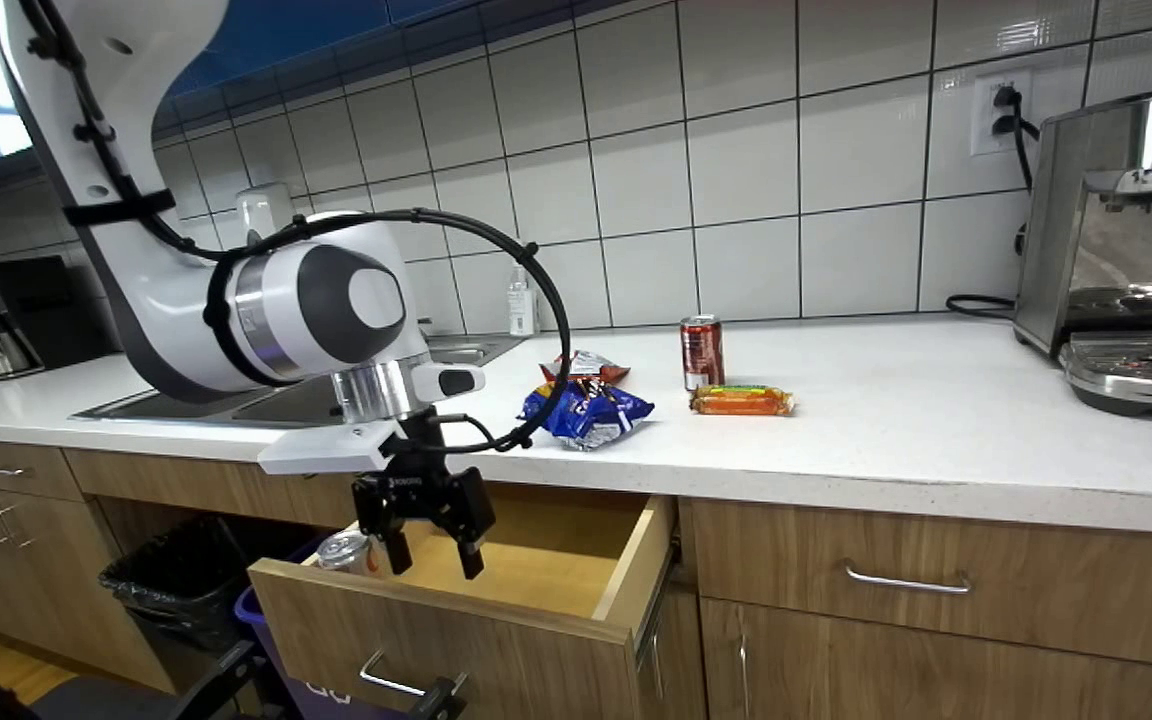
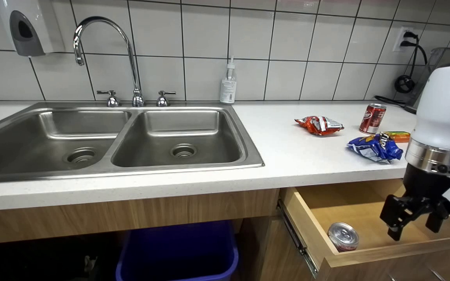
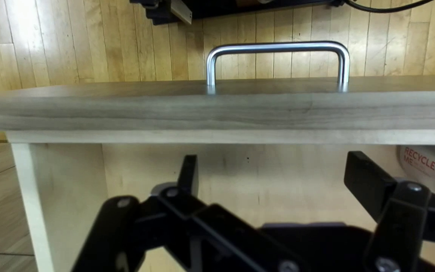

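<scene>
My gripper [image 1: 436,565] is open and holds nothing. It points down over the pulled-out wooden drawer [image 1: 456,635], near the drawer's front panel; it also shows in an exterior view [image 2: 414,232]. In the wrist view the parted fingers [image 3: 274,172] stand over the drawer floor, behind the front edge [image 3: 217,113] and metal handle [image 3: 278,47]. A silver-topped can [image 2: 343,236] stands in the drawer's front corner beside the gripper, apart from it. Its side shows at the right of the wrist view [image 3: 425,166]. The fingers do not touch the drawer.
On the white counter lie a blue snack bag [image 1: 591,412], a red snack bag [image 2: 318,125], an orange packet [image 1: 741,401] and a red can [image 1: 702,352]. A double sink [image 2: 193,168], blue bin [image 2: 229,253], black-lined bin [image 1: 176,560] and coffee machine [image 1: 1126,250] stand around.
</scene>
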Robot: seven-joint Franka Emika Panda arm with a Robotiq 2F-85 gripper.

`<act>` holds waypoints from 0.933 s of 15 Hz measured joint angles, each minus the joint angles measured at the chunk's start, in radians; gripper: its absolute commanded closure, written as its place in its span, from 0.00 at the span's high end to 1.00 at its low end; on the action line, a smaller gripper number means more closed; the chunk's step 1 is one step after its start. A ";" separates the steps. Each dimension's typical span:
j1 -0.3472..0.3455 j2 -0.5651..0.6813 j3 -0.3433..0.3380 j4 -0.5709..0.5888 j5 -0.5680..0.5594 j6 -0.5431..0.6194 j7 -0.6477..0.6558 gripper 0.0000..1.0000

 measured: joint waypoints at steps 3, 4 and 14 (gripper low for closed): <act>-0.001 -0.056 0.000 -0.002 0.000 -0.011 0.000 1.00; -0.002 -0.078 0.001 0.000 0.000 -0.019 0.000 1.00; -0.093 -0.308 0.051 -0.002 0.000 -0.079 0.000 1.00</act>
